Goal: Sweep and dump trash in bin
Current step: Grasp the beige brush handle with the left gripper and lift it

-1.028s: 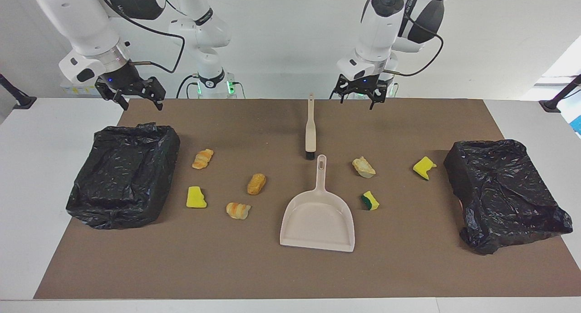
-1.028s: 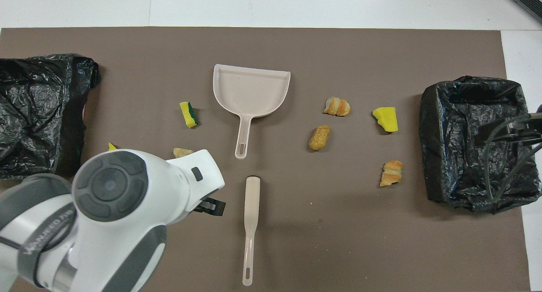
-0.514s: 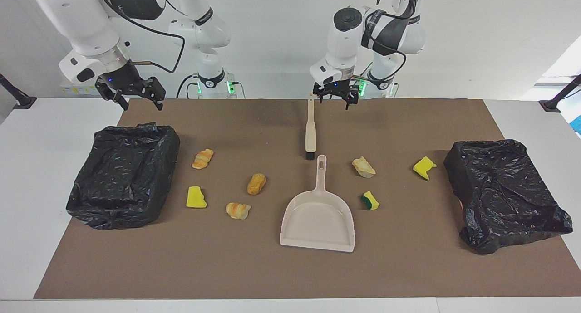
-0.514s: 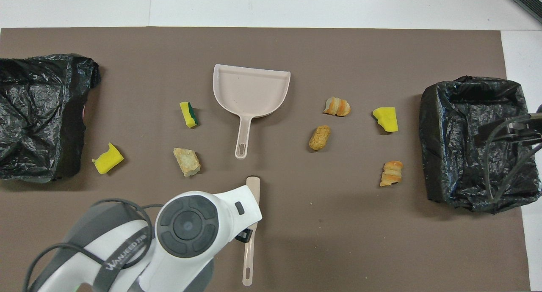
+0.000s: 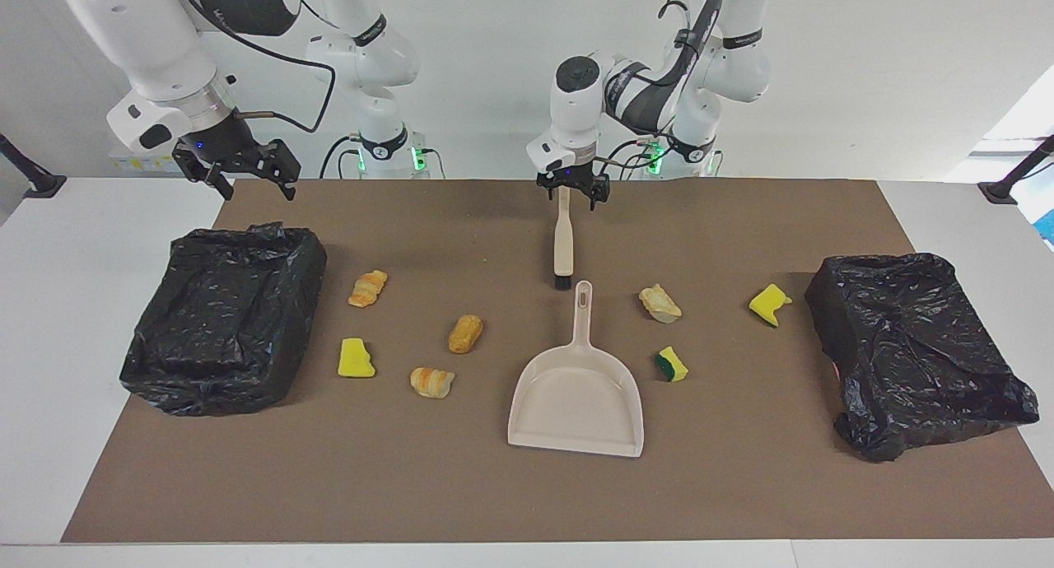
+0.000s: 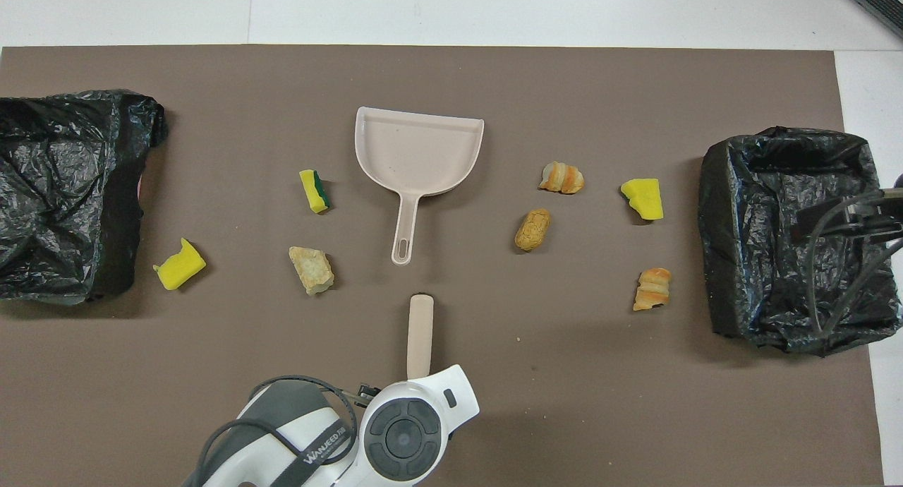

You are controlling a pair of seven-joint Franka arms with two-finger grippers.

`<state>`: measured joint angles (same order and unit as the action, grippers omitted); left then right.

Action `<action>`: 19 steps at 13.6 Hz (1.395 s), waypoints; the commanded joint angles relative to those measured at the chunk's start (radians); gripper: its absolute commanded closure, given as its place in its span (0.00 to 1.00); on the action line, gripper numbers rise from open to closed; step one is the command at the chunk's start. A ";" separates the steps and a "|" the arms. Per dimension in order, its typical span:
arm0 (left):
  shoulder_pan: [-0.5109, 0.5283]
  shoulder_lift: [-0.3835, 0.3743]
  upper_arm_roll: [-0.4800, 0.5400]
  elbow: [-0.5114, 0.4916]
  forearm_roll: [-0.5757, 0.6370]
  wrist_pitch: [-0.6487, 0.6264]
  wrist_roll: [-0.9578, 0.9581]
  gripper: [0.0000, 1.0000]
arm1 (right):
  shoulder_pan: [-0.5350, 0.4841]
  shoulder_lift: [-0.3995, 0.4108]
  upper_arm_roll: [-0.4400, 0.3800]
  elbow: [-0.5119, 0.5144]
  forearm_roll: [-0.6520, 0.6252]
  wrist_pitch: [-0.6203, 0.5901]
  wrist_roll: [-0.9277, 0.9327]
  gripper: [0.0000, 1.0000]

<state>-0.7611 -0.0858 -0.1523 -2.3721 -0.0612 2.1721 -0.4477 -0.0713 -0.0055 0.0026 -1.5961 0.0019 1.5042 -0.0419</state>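
On the brown-matted surface (image 5: 494,494), seven scraps of trash, yellow sponge chunks (image 5: 356,359) and tan pastry pieces (image 5: 465,333), lie scattered around a beige plastic dustpan (image 5: 576,395). Over the handle of a beige hand brush (image 5: 563,247), the left claw (image 5: 573,194) hangs open. Above a black-lined bin (image 5: 226,321), the right claw (image 5: 239,173) waits open.

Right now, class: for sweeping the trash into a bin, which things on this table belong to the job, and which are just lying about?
Belong to the job:
seven trash scraps
brush
dustpan
lined bin at the right arm's end
lined bin at the left arm's end

Lying about:
nothing; only the brown mat under it all
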 commanded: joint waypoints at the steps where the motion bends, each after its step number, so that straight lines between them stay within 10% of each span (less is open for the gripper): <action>1: -0.044 -0.017 0.019 -0.045 -0.006 0.043 -0.032 0.00 | -0.002 -0.011 -0.001 -0.005 0.018 -0.002 0.013 0.00; 3: -0.043 -0.017 0.019 -0.045 -0.006 0.044 -0.031 0.00 | -0.002 -0.011 -0.001 -0.005 0.018 -0.002 0.013 0.00; 12: -0.014 0.000 0.028 0.005 0.011 -0.021 -0.011 0.93 | -0.002 -0.011 -0.001 -0.005 0.018 -0.002 0.013 0.00; 19: -0.010 -0.012 0.030 0.042 0.018 -0.164 0.006 1.00 | -0.002 -0.011 -0.001 -0.005 0.018 -0.002 0.013 0.00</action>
<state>-0.7768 -0.0835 -0.1228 -2.3414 -0.0556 2.0543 -0.4521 -0.0713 -0.0055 0.0026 -1.5961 0.0019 1.5042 -0.0419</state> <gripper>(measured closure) 0.736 0.000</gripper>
